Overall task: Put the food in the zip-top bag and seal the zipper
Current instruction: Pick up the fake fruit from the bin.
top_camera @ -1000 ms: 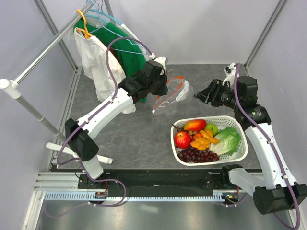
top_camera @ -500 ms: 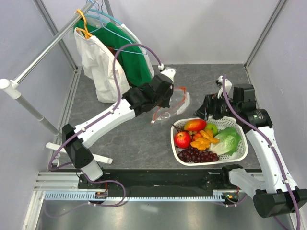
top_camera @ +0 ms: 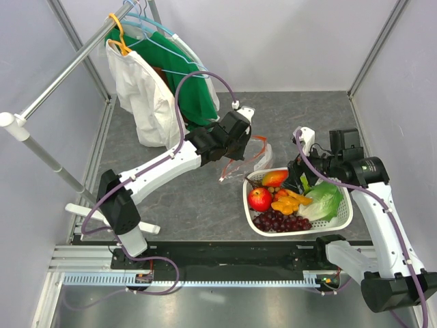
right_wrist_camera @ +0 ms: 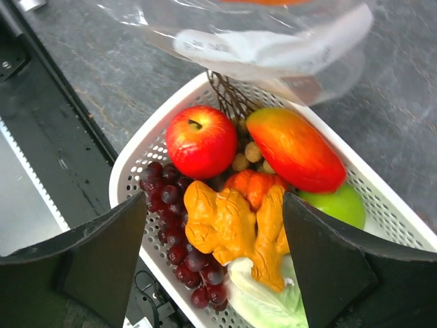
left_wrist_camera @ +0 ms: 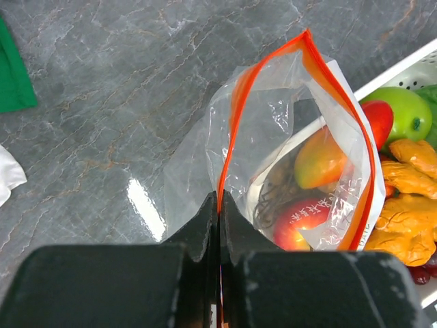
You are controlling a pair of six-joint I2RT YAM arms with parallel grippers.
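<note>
Here the white basket (right_wrist_camera: 399,225) sits toward the near right corner of the table (top_camera: 171,198). The zip-top bag (left_wrist_camera: 273,116) hangs beside its far-left rim, zipper (left_wrist_camera: 232,123) clenched in the left end effector (left_wrist_camera: 218,212); the right end effector (right_wrist_camera: 214,205) hovers released over the basket's food (right_wrist_camera: 201,140).

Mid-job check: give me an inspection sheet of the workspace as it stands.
Surface: grey marbled tabletop, no spills seen.
Job's things: clear plastic zip-top bag with orange-red zipper strip, mouth open; toy food in white lattice plastic basket.
Clutter: nothing seen.
Tools: left tool shut on bag's zipper edge; right tool open over basket.
Cables: purple cables looped along both arms.
Surroundings: white and green garments on metal rail, back left.
</note>
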